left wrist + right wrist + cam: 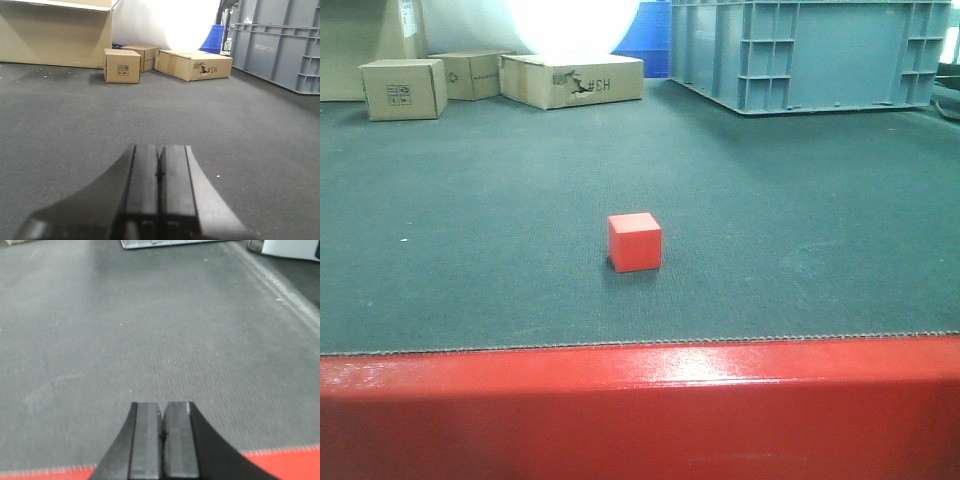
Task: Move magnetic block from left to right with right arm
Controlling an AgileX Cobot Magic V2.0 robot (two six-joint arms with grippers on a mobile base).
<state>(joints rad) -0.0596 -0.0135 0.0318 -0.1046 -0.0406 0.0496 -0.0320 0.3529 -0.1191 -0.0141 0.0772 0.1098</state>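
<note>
The magnetic block (635, 242) sits alone mid-surface, near the front edge, unseen by either wrist camera. My left gripper (160, 172) and right gripper (161, 432) are both clenched, empty.

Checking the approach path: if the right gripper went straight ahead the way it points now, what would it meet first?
Nothing close. The right gripper, shut, points along bare grey mat; the magnetic block is not in its wrist view. The first thing on that line seems to be a pale container edge at the far end, though depth is unclear.
</note>
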